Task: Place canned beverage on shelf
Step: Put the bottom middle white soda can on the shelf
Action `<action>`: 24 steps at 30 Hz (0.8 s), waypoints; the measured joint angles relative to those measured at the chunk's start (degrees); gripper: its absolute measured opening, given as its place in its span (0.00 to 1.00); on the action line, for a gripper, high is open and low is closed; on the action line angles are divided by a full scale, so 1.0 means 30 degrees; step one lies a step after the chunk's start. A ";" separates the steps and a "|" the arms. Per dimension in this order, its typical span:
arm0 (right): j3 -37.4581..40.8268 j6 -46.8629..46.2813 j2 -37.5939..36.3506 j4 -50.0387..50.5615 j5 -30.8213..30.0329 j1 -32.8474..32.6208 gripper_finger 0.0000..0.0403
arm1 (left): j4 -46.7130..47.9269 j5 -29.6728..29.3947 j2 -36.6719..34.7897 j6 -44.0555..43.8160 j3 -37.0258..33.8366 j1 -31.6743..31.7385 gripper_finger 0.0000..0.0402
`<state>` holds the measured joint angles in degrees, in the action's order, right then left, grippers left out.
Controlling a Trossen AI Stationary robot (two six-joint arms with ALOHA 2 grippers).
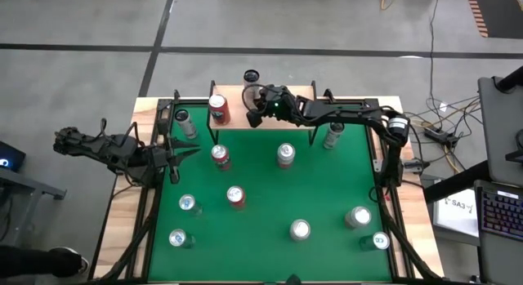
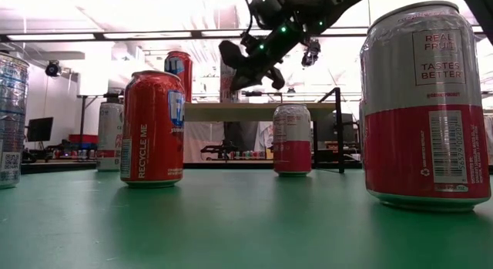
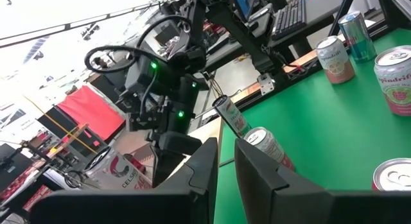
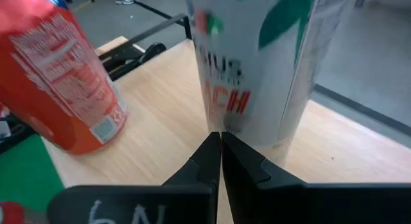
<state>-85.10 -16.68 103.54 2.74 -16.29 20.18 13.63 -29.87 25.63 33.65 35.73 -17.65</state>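
The shelf (image 1: 235,115) stands at the table's far edge, its wood top (image 4: 160,140) bearing two upright cans on their bases: a red can (image 1: 218,109) (image 4: 58,76) and a white canned beverage (image 1: 252,87) (image 4: 257,63). My right gripper (image 1: 255,115) (image 4: 220,139) is over the shelf, shut, its tips right in front of the white can's lower wall. My left gripper (image 1: 181,157) (image 3: 223,161) hovers over the table's left edge, holding nothing, with only a narrow slit between its fingers. My right gripper's shut fingertips (image 4: 212,147) come slanting down from the table's right toward the white can's lower wall (image 4: 231,121), just above the shelf top. I cannot tell whether they touch the can.
Several cans stand on the green table, among them a red one (image 1: 221,157), a silver one (image 1: 285,154) and a red one (image 1: 235,197). One can stands beside each end of the shelf (image 1: 186,122) (image 1: 333,138). Black frame rails (image 1: 377,162) run along the table's sides.
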 joint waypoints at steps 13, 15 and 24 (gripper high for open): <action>0.0000 -0.0177 0.0179 -0.0297 0.0009 0.0296 0.02 | -0.0001 0.0007 0.0109 0.0073 0.0000 0.0007 0.09; 0.0000 -0.0096 0.0179 -0.0295 -0.0082 0.0405 0.02 | -0.0001 0.0007 0.0109 0.0073 0.0000 0.0007 0.09; 0.0007 -0.0096 0.0179 -0.0407 0.0015 0.0153 0.02 | -0.0001 0.0007 0.0109 0.0073 0.0000 0.0007 0.09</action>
<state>-85.08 -16.97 104.07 1.52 -16.25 20.64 13.63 -29.85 25.96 33.87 35.73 -17.63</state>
